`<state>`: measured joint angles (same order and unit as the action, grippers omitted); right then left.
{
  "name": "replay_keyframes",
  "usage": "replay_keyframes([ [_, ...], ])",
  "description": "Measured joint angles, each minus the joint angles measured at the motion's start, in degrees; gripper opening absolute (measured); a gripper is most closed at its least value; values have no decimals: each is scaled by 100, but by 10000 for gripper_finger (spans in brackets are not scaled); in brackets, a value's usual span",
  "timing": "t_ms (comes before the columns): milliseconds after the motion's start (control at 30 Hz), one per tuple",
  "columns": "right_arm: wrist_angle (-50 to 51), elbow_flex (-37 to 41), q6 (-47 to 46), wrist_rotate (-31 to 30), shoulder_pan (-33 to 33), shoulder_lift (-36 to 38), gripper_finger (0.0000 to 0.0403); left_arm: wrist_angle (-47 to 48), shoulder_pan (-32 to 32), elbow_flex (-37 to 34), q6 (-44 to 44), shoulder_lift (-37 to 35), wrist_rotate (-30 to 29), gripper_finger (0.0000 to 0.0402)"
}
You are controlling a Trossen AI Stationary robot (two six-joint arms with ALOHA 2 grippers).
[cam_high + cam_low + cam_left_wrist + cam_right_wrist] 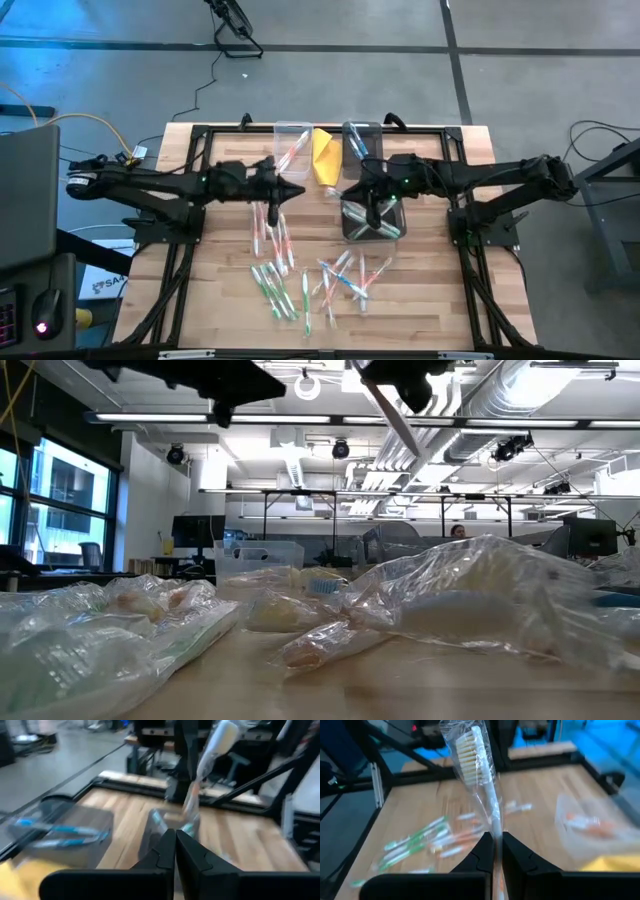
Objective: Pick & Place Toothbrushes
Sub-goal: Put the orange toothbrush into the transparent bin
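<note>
While both arms hang over mid-table, right gripper (pixel 495 845) is clamped on a wrapped toothbrush (pixel 479 770): white handle, pale bristle head, clear crinkly wrapper, standing up out of the pinched fingers. In the high view that right gripper (pixel 378 213) sits over a dark bin (pixel 372 225) w/ green-tipped brushes in it. Left gripper (pixel 175 845) is pinched tight, nothing between its fingers, and in the high view it (pixel 296 192) points across toward the right gripper, a short gap between them.

Nearer the front edge than both grippers: the loose pile of toothbrushes (pixel 305 275), thin white sticks w/ green, orange and blue parts, each in clear wrap, fanned out on the wooden table (pixel 220 290). A few more brushes (pixel 272 225) lie just below the left gripper. Bare wood either side of the pile, out to the black frame rails.

Beyond the grippers, toward the far edge: a clear bin (pixel 292 145) holding orange-ish brushes behind the left gripper, a yellow folded cloth (pixel 325 155) between, and a second dark bin (pixel 360 140) w/ blue brushes behind the right one. All three sit close together, near the far rail.

Low view: wrapped brushes (pixel 120 630) heaped up close, the held one (pixel 392 415) angled overhead; office room beyond.
</note>
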<state>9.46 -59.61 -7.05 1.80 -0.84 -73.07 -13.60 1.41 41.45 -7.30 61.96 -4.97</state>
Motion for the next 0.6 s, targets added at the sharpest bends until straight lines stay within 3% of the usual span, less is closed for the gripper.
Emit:
replay_keyframes([
  [167,-671,-1,255,-24,2,-193,9,-877,420,10,234,241,1311,10],
  [267,-991,-2,286,-29,0,-379,9,-1328,496,-1,492,432,1767,10],
  [600,-1634,-1,231,-147,-19,-864,9,-1569,496,-2,918,740,1838,14],
])
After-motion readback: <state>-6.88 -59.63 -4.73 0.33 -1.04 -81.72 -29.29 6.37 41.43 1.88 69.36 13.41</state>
